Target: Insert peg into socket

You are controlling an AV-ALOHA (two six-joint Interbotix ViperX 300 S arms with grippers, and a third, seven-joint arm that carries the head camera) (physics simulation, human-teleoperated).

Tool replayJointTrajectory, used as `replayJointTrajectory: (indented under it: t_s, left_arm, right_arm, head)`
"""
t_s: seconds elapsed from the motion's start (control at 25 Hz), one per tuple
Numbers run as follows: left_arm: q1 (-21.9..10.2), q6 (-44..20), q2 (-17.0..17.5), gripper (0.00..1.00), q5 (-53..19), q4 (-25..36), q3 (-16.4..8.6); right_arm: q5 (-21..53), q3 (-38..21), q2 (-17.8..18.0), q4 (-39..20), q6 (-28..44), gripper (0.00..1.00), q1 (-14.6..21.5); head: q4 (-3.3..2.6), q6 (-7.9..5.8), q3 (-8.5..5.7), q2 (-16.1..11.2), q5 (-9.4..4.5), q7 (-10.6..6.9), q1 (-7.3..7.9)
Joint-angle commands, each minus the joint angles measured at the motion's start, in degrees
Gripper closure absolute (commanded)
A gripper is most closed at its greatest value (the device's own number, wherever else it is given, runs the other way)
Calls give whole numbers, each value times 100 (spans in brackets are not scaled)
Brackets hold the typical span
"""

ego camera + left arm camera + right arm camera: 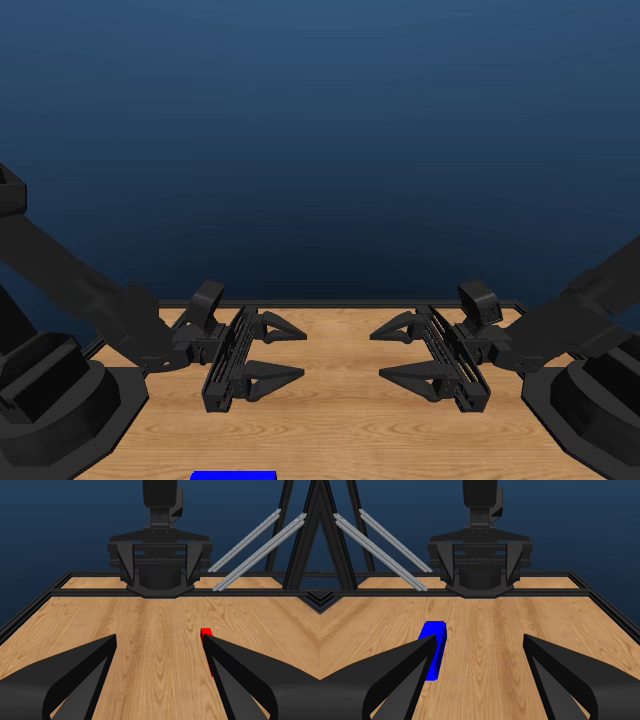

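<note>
Wooden table [340, 420] under a dark blue backdrop, framed by a black rail.

Nearest the head camera, at the picture's lower edge: a sliver of the blue socket [233, 476], flat on the wood, nearer than the left gripper [285, 352] and apart from it. In the right wrist view, socket [434, 647] partly hidden behind one jaw of the right gripper [480, 645], resting untouched on the table.

Peg [206, 645] out of the head view; in the left wrist view, a red bar lying on the wood, mostly hidden behind one jaw of the left gripper [160, 645].

Farther back, right gripper [400, 352] and left gripper facing each other above the table, well apart, both spread wide and holding nothing.

Judged step: the very start, nothing grasped yet. Next move likely calls for lowering each gripper over its own piece, right to peg and left to socket, jaws straddling the narrow sides, before any lifting and lining up end to end.
</note>
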State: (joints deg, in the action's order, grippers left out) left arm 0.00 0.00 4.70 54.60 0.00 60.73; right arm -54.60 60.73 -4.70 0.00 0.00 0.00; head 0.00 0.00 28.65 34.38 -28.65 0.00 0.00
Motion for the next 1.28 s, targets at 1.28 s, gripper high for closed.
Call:
replayJointTrajectory:
  t_s: [1.28]
  left_arm:
    - [-2272,-1047,490,0,-2861,-2604,579]
  right_arm:
    - [1521,-785,207,1131,213,0,1413]
  head:
    - [137,289,-366,-108,-1692,175,232]
